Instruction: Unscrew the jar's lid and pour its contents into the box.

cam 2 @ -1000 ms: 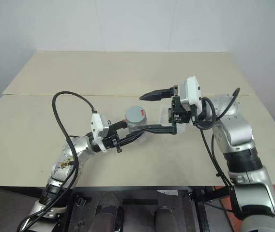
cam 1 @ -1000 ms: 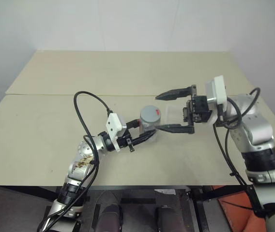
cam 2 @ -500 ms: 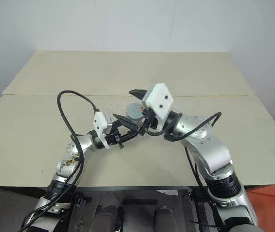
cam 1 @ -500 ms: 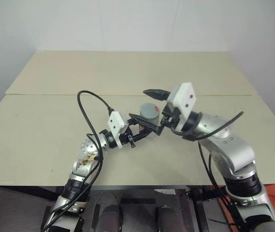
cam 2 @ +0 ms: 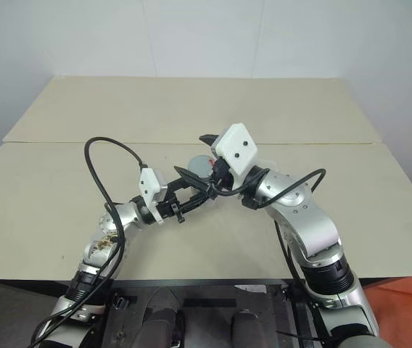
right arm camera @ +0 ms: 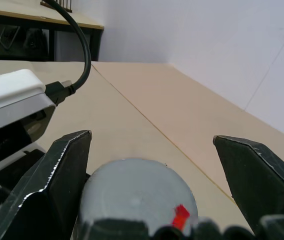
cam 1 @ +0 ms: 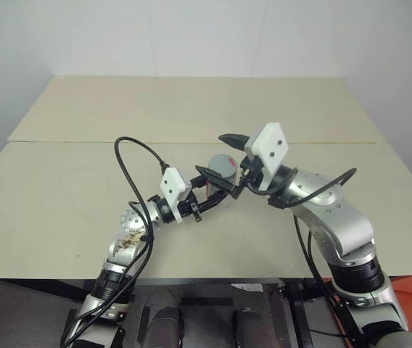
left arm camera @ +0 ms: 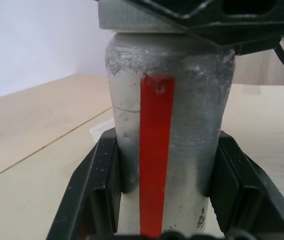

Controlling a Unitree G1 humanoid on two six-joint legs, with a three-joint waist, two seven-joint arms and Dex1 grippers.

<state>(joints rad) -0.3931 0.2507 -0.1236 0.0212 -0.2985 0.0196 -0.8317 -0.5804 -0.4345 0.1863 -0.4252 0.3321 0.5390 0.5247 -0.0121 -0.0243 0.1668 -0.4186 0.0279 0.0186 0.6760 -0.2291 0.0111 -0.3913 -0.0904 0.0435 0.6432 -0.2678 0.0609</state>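
The jar, silvery with a red strip down its side, stands upright between the black fingers of my left gripper, which is shut on its body above the table's middle. Its grey lid carries a small red mark and sits on top of the jar. My right gripper reaches in from the right and stands open, with one finger on each side of the lid and apart from it. A pale clear corner of the box peeks out beside the jar; the rest is hidden behind my right hand.
The tan table has a seam running across it, with a second panel behind. A black cable loops up from my left arm. The table's front edge lies close under both forearms.
My right arm has swung in from the right and turned its wrist, bringing its open fingers from beside the jar to either side of the lid. The left gripper has kept the jar in place.
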